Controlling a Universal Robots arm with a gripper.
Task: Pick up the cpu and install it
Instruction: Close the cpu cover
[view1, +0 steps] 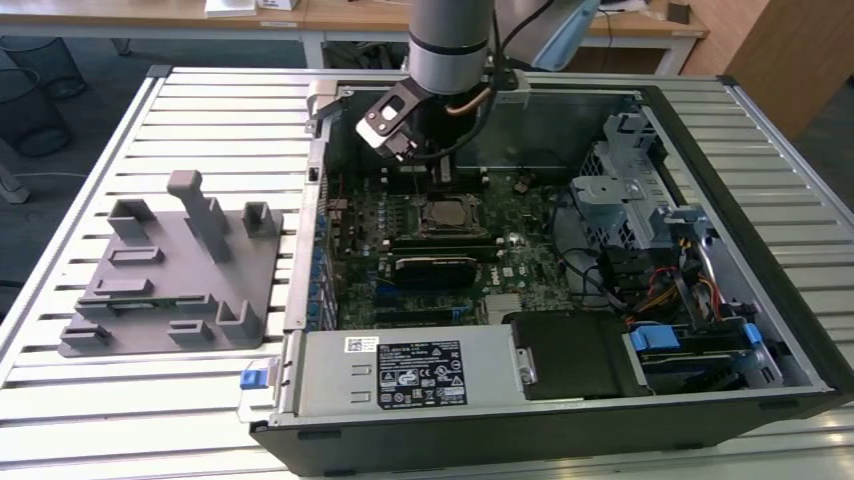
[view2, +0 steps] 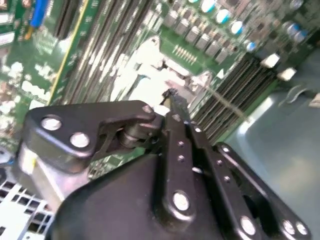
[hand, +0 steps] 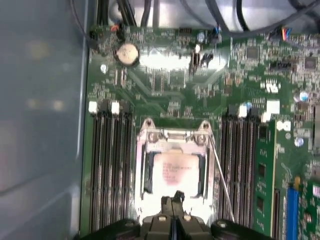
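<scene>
The cpu is a pale square chip lying flat inside the metal-framed socket on the green motherboard. In the second wrist view the cpu shows as a bright patch just past the fingertips. My gripper hovers over one edge of the socket with its two black fingers pressed together and nothing between them. The gripper is shut in the second wrist view too. In the exterior view the gripper hangs inside the open computer case, a little behind the socket.
Rows of memory slots flank the socket on both sides. A thin metal lever runs along the socket's side. The case walls surround the board, with cables and drive bays at the exterior view's right. A grey fixture tray lies outside the case.
</scene>
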